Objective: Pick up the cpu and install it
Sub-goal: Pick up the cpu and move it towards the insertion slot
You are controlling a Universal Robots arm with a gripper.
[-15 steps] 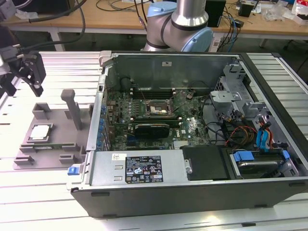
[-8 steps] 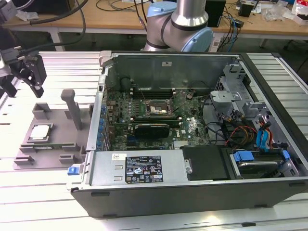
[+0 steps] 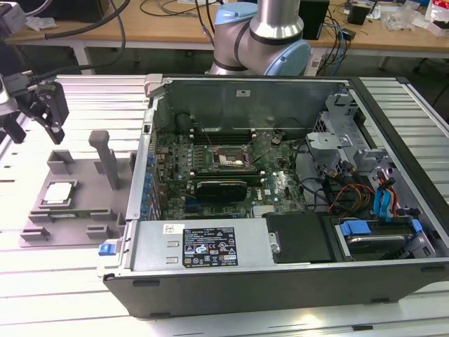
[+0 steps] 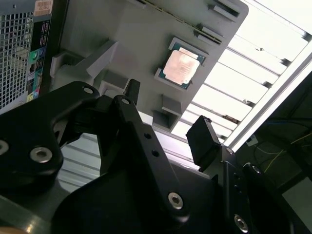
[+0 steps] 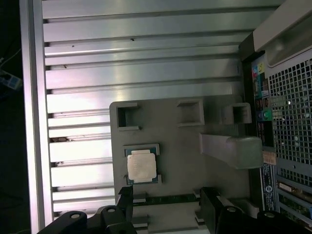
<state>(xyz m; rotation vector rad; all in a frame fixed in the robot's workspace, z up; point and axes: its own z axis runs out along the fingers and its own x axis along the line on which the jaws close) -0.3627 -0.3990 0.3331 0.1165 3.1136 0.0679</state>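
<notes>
Partly open and empty, the pincer [image 4: 168, 109] hangs clear of the cpu [image 4: 182, 67] on the grey tray [image 4: 136, 29].

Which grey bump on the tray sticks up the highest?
The tall post with the wider top, on the grey tray, nearest the computer case. The other blocks are low.

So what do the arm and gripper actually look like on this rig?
The arm is a silver-grey tube with pale blue joint caps. The gripper is matt black, with two linked bar fingers, silver screw heads and flat black pads.
</notes>
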